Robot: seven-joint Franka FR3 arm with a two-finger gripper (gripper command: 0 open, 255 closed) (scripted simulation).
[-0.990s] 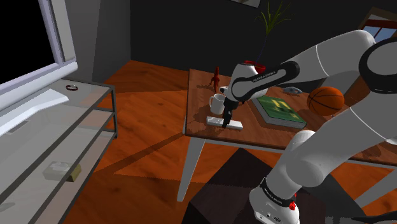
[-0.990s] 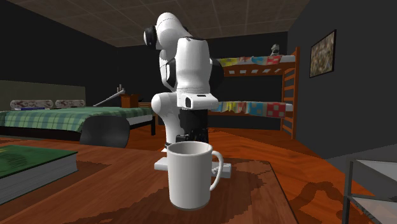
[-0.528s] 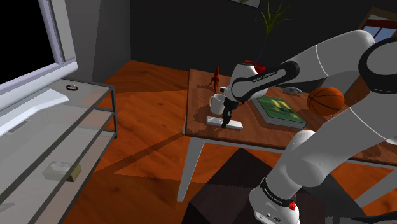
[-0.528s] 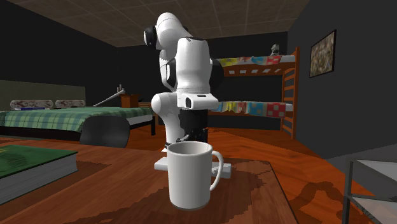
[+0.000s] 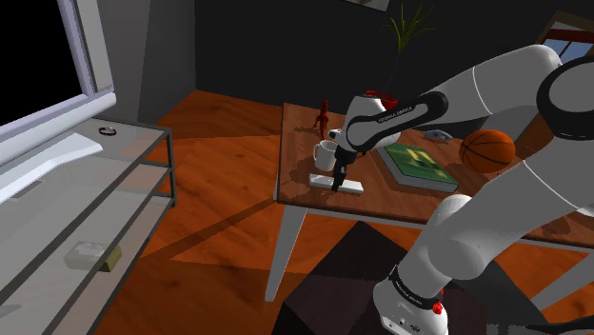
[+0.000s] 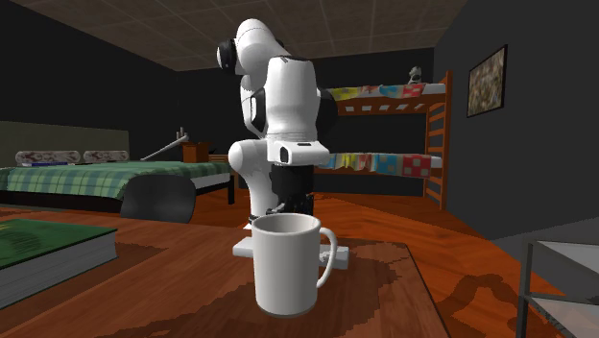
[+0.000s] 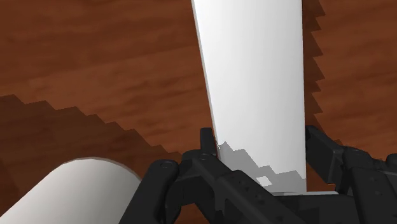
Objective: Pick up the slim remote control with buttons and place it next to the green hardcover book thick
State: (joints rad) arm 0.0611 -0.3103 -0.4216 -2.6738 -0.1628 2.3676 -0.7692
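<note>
Nothing has moved since the earlier frames: the arm keeps the same pose and the pincer [image 5: 339, 182] stays down on the remote [image 5: 354, 187], with every object where it was. In the shoulder view the white, slim remote lies flat on the wooden surface [image 5: 299, 143], close to its near edge and not far from the corner at that view's left. A white mug [image 5: 325, 155] stands just beside it, further in from the edge. The green book [image 5: 417, 165] lies well apart from the remote toward the shoulder view's right, with an orange basketball [image 5: 487, 149] next to it near the far side. A small red figurine [image 5: 324, 114] stands near the far corner. In the second exterior view the mug [image 6: 286, 262] is closest to the camera and hides the middle of the remote [image 6: 343, 254], whose white ends show on either side of it. The black pincer comes down right behind the mug's rim, and the book [image 6: 48, 252] lies at that view's left edge. A green-covered bed [image 6: 106, 178] and a bunk bed [image 6: 384, 125] stand in the room beyond. In the wrist view the remote [image 7: 254, 76] runs lengthwise away from the pincer, and the two black fingers [image 7: 207, 143] press against its long sides, clasping it while it rests on the wood. The mug's rounded white side [image 7: 76, 191] shows close beside the pincer.
</note>
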